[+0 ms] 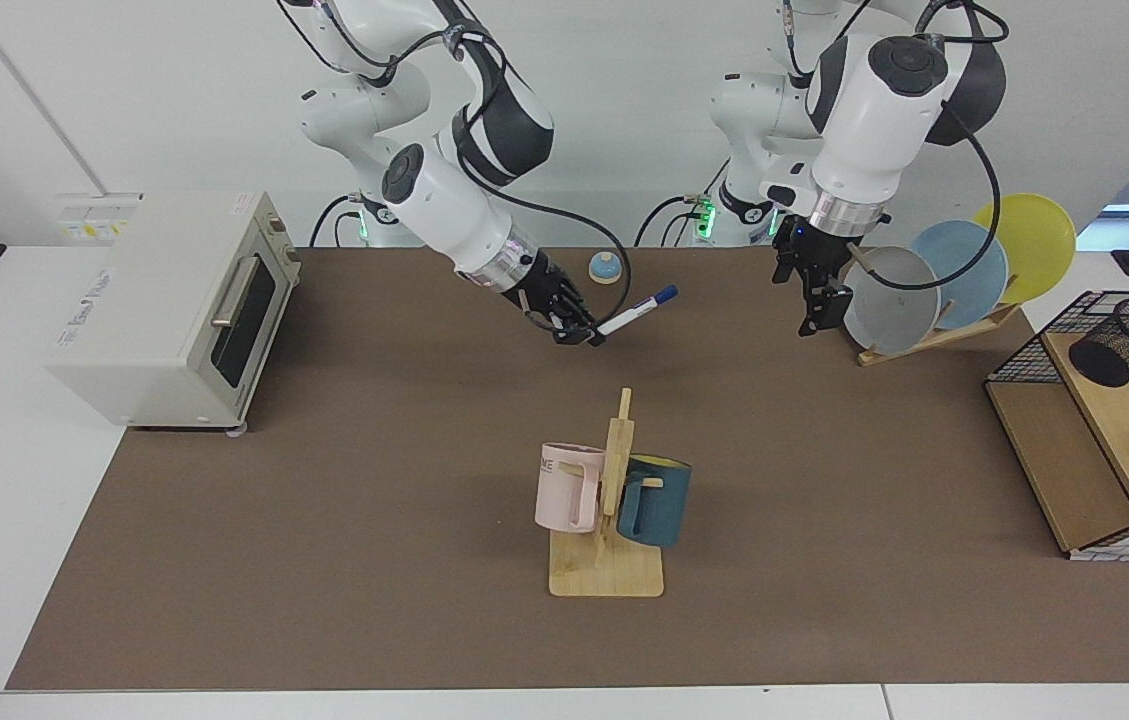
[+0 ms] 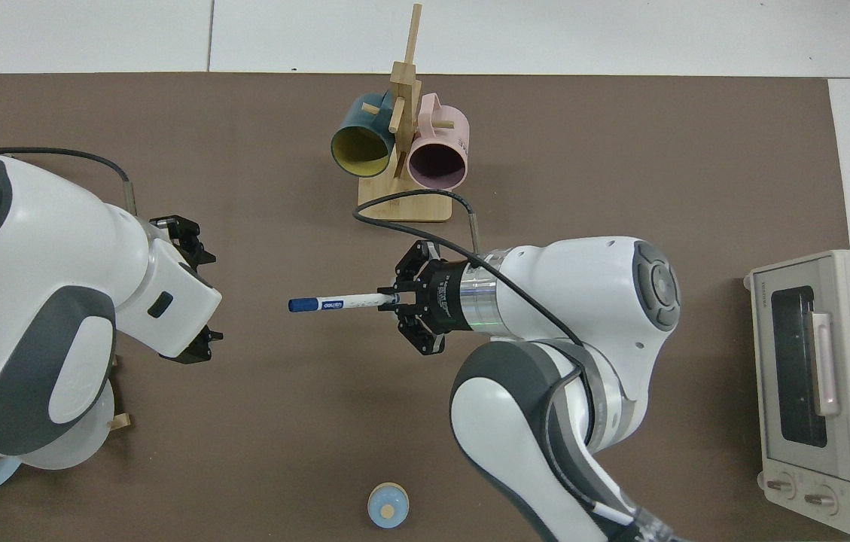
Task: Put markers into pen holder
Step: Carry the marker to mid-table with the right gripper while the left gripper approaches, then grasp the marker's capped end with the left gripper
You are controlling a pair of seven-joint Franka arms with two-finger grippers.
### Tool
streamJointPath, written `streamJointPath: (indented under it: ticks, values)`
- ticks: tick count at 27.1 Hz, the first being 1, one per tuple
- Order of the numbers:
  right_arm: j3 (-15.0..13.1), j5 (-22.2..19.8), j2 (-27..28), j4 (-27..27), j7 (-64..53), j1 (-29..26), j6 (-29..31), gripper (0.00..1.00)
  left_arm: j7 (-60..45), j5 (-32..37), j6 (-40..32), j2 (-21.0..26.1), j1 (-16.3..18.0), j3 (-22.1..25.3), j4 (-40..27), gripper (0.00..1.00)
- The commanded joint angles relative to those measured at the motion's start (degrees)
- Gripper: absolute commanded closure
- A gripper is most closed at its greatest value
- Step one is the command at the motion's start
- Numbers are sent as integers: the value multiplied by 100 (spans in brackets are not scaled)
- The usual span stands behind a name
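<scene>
My right gripper (image 1: pixel 592 335) is shut on the tail of the white marker (image 1: pixel 634 311), held above the table's far middle with its dark blue cap pointing toward the left arm. From above, the marker (image 2: pixel 334 303) sticks out level from the right gripper (image 2: pixel 394 301). The left gripper (image 1: pixel 814 295) hangs open and holds nothing, just beside the plate rack; in the top view the left gripper (image 2: pixel 212 296) faces the marker's cap with a gap between them. The black mesh pen holder (image 1: pixel 1124 340) sits on the wooden shelf at the far right, out of the top view.
A wooden stand (image 1: pixel 609 560) with a pink mug (image 1: pixel 566 487) and a teal mug (image 1: pixel 656 500) stands at the front middle. A toaster oven (image 1: pixel 164 310) is at the view's left. A plate rack (image 1: pixel 924 290), a blue bell (image 1: pixel 605 267) and the wire basket (image 1: pixel 1024 360) are also here.
</scene>
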Motion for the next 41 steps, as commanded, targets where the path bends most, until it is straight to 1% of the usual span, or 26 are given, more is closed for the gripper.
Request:
streamJointPath:
  ticks: [1, 5, 11, 19, 20, 21, 23, 24, 26, 28, 31, 39, 40, 41]
  values:
    - [-33, 110, -49, -22, 537, 341, 457, 100, 74, -407, 117, -259, -72, -35, -290, 0]
    - [-33, 110, -57, -22, 757, 543, 678, 100, -136, -496, 196, -259, -116, -167, -281, 0]
    - [-24, 101, -66, -22, 810, 605, 687, 100, -374, -513, 240, -259, -143, -343, -281, 0]
    - [-33, 101, -66, -22, 810, 623, 687, 100, -435, -539, 302, -241, -143, -396, -264, 1]
    - [-33, 101, -66, -22, 810, 623, 687, 100, -453, -583, 310, -241, -143, -405, -264, 6]
    - [-33, 101, -66, -22, 810, 623, 687, 100, -436, -627, 310, -233, -143, -414, -246, 14]
    - [-33, 101, -66, -22, 801, 623, 687, 100, -418, -776, 311, -206, -143, -405, -193, 22]
    - [-33, 101, -66, -22, 801, 623, 687, 100, -409, -855, 302, -206, -143, -405, -193, 31]
    - [-33, 101, -66, -22, 801, 623, 687, 100, -330, -952, 275, -206, -134, -405, -184, 59]
    - [-33, 101, -66, -22, 801, 623, 687, 100, -217, -961, 267, -206, -134, -405, -184, 99]
    - [-33, 101, -66, -22, 801, 623, 687, 100, 21, -961, 267, -206, -143, -405, -185, 100]
    - [-33, 93, -66, -31, 801, 623, 678, 100, -66, -961, 275, -206, -134, -396, -184, 100]
    - [-33, 75, -66, -31, 827, 623, 678, 90, -66, -961, 275, -206, -134, -396, -184, 100]
    - [-33, 84, -75, -57, 836, 631, 669, 58, -66, -961, 275, -206, -134, -396, -184, 100]
